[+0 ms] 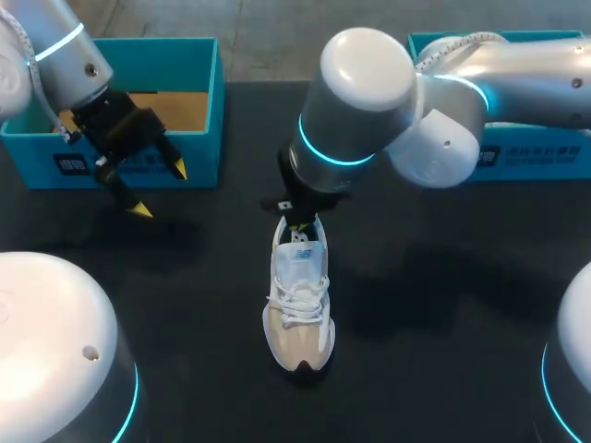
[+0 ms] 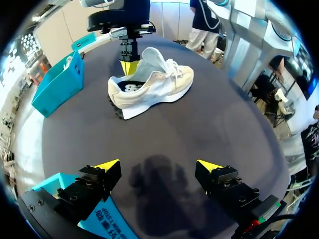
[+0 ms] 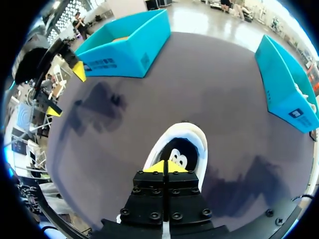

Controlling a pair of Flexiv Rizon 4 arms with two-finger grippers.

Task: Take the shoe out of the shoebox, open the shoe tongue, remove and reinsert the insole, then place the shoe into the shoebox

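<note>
A white sneaker (image 1: 300, 305) stands upright on the black table, toe toward the front edge; it also shows in the left wrist view (image 2: 154, 84). My right gripper (image 1: 297, 220) hangs over the shoe's opening, shut on the top of the raised tongue (image 2: 152, 57). Ahead of its closed yellow tips (image 3: 165, 167) is the shoe's dark inside (image 3: 179, 149). My left gripper (image 1: 158, 189) is open and empty, hovering in front of the open teal shoebox (image 1: 199, 101) at the back left, well apart from the shoe. Its fingers (image 2: 107, 165) stand wide.
A second teal box (image 1: 536, 157) sits at the back right behind my right arm, with something white inside. Bare black table surrounds the shoe on the left, right and front.
</note>
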